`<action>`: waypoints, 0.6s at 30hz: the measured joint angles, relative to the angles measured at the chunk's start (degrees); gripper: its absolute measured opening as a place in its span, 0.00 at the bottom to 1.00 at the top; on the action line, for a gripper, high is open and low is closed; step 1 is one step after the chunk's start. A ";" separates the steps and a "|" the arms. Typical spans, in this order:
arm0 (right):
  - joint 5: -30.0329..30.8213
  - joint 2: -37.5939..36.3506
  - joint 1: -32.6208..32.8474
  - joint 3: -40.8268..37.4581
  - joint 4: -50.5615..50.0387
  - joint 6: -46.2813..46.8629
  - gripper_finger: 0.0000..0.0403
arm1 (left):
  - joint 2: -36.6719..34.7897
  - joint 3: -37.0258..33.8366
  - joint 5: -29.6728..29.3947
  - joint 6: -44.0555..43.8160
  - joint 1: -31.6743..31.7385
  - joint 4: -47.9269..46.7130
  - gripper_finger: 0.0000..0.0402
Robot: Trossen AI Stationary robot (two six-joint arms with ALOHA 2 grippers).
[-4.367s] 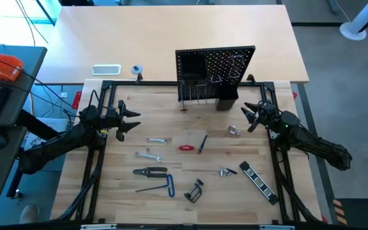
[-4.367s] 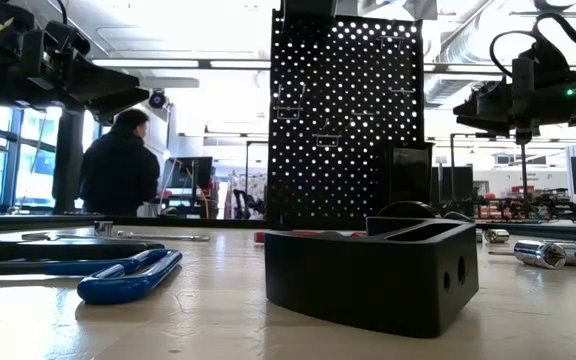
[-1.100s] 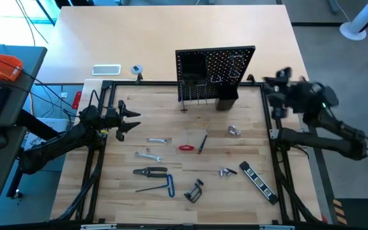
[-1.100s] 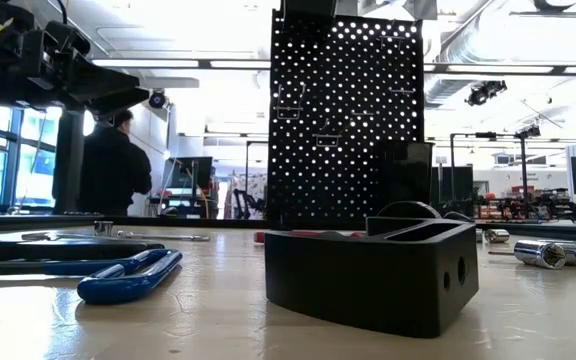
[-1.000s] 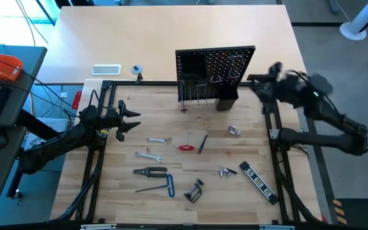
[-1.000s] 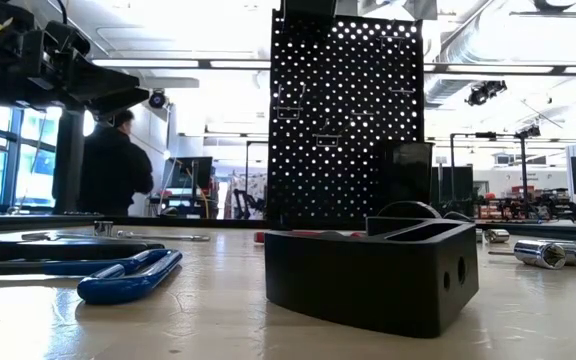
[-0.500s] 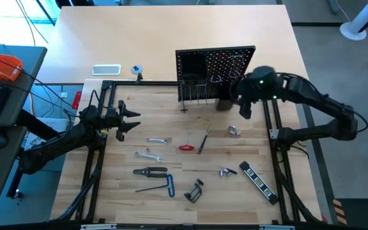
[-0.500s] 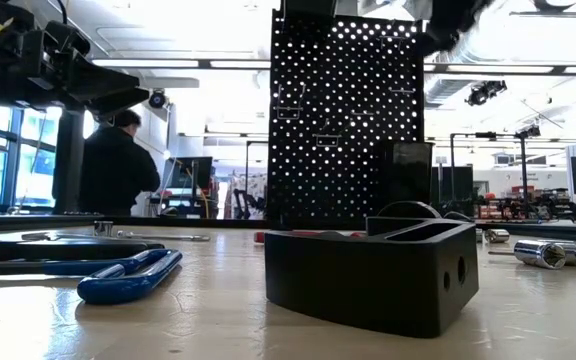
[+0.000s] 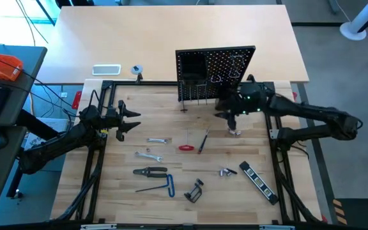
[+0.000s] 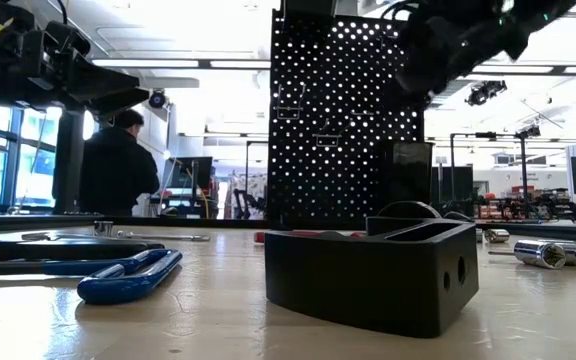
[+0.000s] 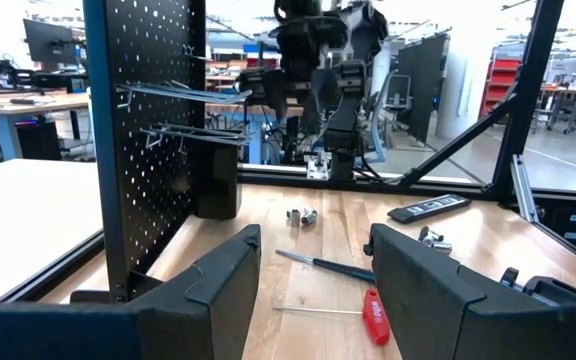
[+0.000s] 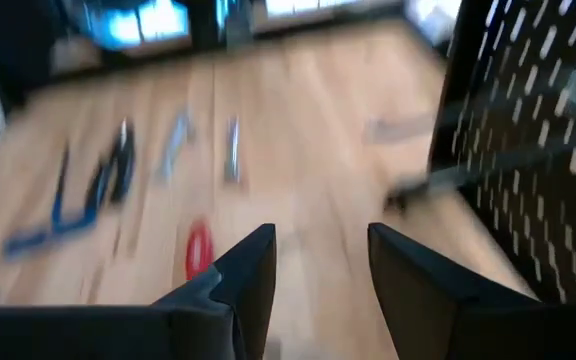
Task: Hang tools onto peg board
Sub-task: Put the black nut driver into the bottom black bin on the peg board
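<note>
Left of the peg board (image 9: 215,74), the left gripper (image 9: 131,121) waits, fingers spread, empty. Before the board lie the tools (image 9: 185,147), no writing legible. Just beside its bin hangs the right gripper (image 9: 230,114), fingers spread, empty.

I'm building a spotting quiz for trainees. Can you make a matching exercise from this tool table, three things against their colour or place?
Things:
1. hex key
2. screwdriver
3. right gripper

Descriptions:
A. red handle, mid-table
B. in front of the peg board, fingers open
C. blue handle, near front edge

Pairs: 1-C, 2-A, 3-B
</note>
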 joint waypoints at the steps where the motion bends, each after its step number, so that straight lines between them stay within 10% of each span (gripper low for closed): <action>1: 0.02 0.00 -0.02 -1.84 5.45 1.61 0.39 | 0.02 0.00 0.02 0.00 -0.02 -0.02 0.46; 8: 0.04 0.61 -0.02 -8.27 36.26 3.84 0.39 | 0.02 0.02 0.00 0.00 -0.02 0.00 0.46; 18: 0.19 1.60 2.49 -3.10 55.10 2.52 0.39 | 0.00 0.02 0.00 -0.02 -0.02 -0.02 0.46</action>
